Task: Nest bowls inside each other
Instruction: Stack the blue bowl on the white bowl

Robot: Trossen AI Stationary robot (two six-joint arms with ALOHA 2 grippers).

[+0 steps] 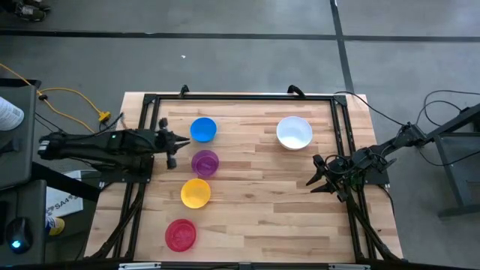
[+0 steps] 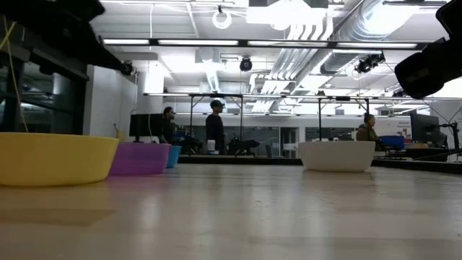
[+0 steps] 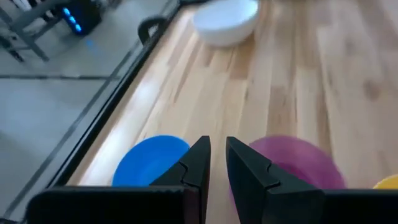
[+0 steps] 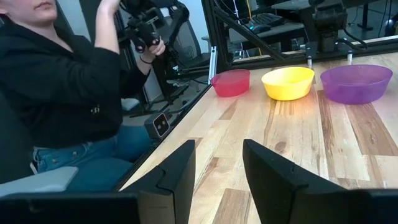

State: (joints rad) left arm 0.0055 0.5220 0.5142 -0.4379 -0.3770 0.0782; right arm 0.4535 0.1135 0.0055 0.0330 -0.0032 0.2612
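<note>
the left gripper, parted slightly and empty, is hovering between blue bowl and purple bowl; the right gripper, partly open, is waiting well apart.

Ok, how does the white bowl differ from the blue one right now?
The white bowl looks slightly larger than the blue bowl. White sits alone toward the right gripper; blue heads a line with the purple bowl beside the left gripper. Both are upright, empty, un-nested and untouched.
</note>
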